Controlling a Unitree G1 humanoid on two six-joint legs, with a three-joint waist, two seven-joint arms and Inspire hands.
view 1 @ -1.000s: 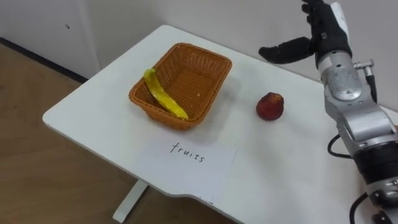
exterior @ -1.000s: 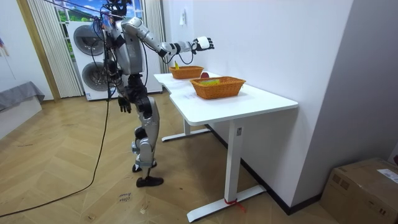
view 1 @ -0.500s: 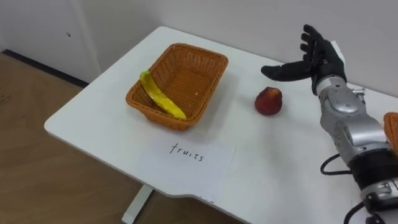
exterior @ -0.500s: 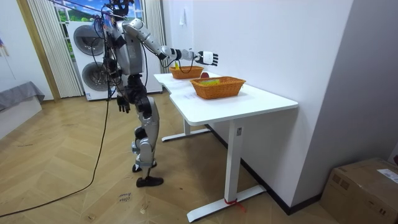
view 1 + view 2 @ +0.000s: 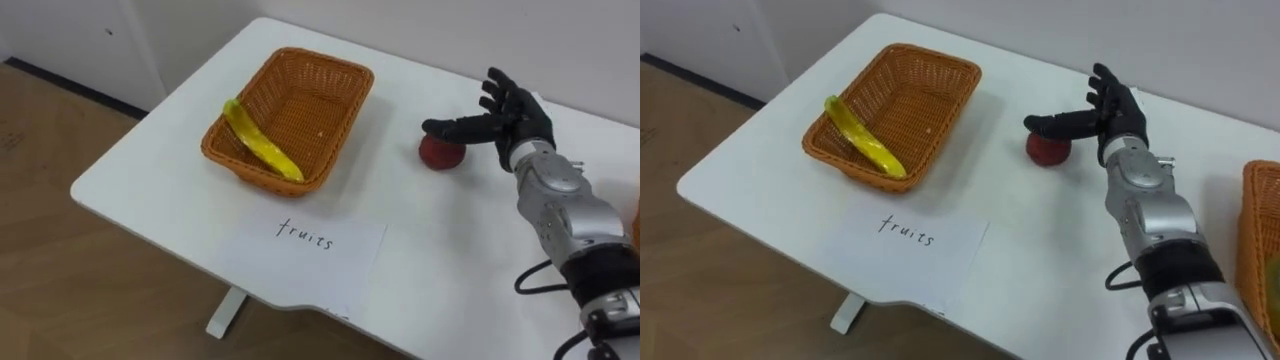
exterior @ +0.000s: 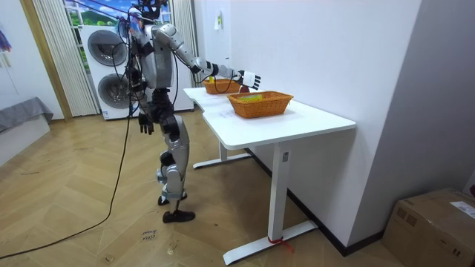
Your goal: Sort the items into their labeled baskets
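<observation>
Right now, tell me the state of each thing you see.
Banana, lying in the fruit basket.
Fruit basket, upright, holding the banana.
Red fruit, on the table, outside the basket.
Right hand, open, thumb over the red fruit.
Paper label, lying flat.
Left hand, hanging at the robot's side.

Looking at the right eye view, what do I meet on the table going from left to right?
The basket with the banana in it → red fruit → right hand, open → second basket at the right edge.
</observation>
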